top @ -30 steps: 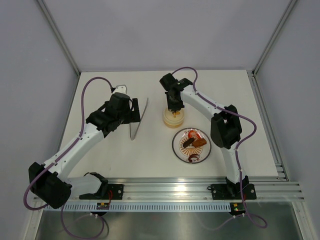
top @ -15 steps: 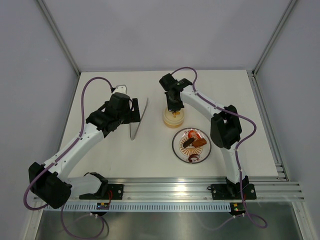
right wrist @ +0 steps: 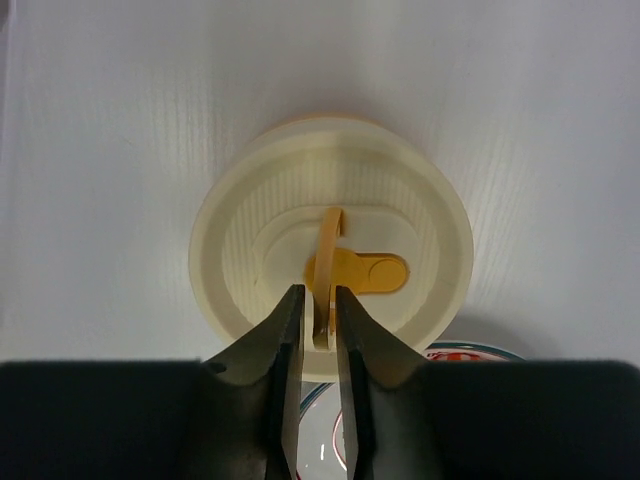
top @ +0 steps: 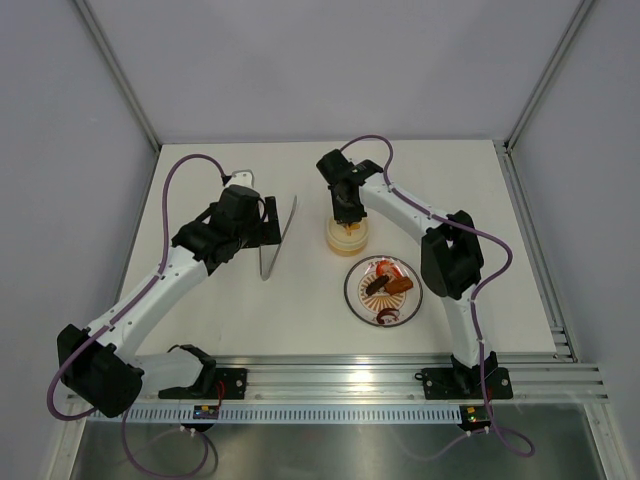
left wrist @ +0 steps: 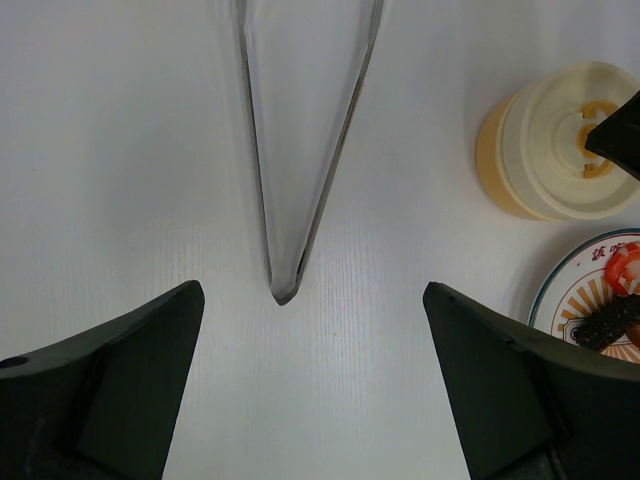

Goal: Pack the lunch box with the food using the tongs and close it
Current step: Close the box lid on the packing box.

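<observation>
At lid tab (right wrist: 331,226), right claw (right wrist: 318,292) looser.

Counter (top: 300,310): white, flat, matte, faint ribbed texture seen close up.
Plate (top: 347,292): round, dark rim, red and orange printed pattern; sits right of centre on the counter. Edge also shows in the left wrist view (left wrist: 545,290).
Aluminium rail (top: 330,372): runs along the near counter edge.
Walls (top: 330,70): plain grey, with metal corner posts (top: 115,70).
</observation>
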Tool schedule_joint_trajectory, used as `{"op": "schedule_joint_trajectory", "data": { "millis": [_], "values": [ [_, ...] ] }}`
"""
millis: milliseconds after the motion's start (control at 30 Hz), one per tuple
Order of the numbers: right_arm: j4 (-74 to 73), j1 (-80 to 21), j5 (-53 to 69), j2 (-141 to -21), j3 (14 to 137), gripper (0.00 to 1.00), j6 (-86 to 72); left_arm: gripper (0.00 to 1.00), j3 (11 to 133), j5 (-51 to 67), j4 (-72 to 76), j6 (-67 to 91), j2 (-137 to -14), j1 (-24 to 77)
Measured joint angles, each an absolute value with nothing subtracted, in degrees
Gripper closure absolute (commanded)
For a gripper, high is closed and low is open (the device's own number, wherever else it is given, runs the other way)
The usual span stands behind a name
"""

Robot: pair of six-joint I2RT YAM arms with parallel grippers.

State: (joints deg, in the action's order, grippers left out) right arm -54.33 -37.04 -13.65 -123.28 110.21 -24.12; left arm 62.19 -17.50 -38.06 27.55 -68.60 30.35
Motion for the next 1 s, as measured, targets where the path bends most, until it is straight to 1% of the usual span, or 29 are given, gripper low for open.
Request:
{"op": "schedule_joint_trajectory", "data": {
  "millis": [33,67,133,167,233,367,500,533,600,633,700,733,767,833,867,933,1000],
  "values": [
    [-54.2,-37.1,-13.6,-123.3,110.2,0.71,-24.3,0.04,62.2,-17.4,-38.1,27.6,-68.6,30.3],
    [-54.0,-37.1,-13.6,-123.3,110.1,0.64,-24.3,0.04,62.2,-17.3,-38.1,27.6,-68.6,30.3],
    [-53.8,-37.1,-13.5,-123.3,110.0,0.62,-24.4,0.04,62.2,-17.2,-38.1,27.6,-68.6,30.3],
    [-53.7,-37.1,-13.5,-123.2,109.9,0.56,-24.4,0.04,62.2,-17.2,-38.1,27.6,-68.6,30.3],
    [-53.6,-37.1,-13.4,-123.0,109.8,0.50,-24.5,0.04,62.2,-17.1,-38.1,27.6,-68.6,30.3],
    [-53.3,-37.1,-13.4,-120.7,109.5,0.46,-24.4,0.04,62.2,-16.4,-38.0,27.6,-68.6,30.3],
    [-52.6,-36.7,-13.0,-117.0,109.0,0.40,-24.2,0.10,62.2,-14.5,-37.5,28.0,-69.5,30.4],
    [-52.3,-36.5,-12.7,-116.0,108.7,0.37,-24.1,0.15,62.2,-13.9,-37.1,28.2,-70.1,30.5],
    [-52.2,-35.7,-12.5,-114.7,108.6,0.34,-23.6,0.21,62.2,-12.5,-36.2,28.7,-71.7,30.6],
    [-52.2,-35.2,-12.4,-114.4,108.5,0.31,-23.3,0.29,62.2,-11.7,-35.6,29.1,-72.9,30.7],
    [-52.1,-34.4,-12.4,-114.4,108.3,0.31,-22.8,0.40,62.2,-10.1,-34.2,29.9,-75.6,30.7],
    [-51.9,-34.0,-12.3,-114.4,107.7,0.32,-22.7,0.48,62.3,-9.4,-33.6,30.2,-77.0,30.7],
    [-51.9,-33.6,-12.0,-114.4,107.1,0.37,-22.6,0.64,62.5,-8.9,-33.1,30.5,-78.6,30.7],
    [-51.8,-32.9,-10.9,-114.4,105.6,0.41,-22.0,0.77,63.6,-7.9,-32.6,31.0,-81.9,30.7],
    [-51.9,-32.6,-10.3,-114.4,105.1,0.44,-21.8,0.91,64.5,-7.6,-32.4,31.3,-83.5,30.7],
    [-52.2,-32.4,-9.0,-114.4,104.7,0.45,-21.1,0.99,66.6,-6.8,-31.8,32.0,-86.7,30.7],
    [-52.2,-32.5,-7.9,-114.4,104.8,0.43,-20.4,1.00,68.8,-5.7,-30.5,32.4,-90.2,30.3]
  ]
}}
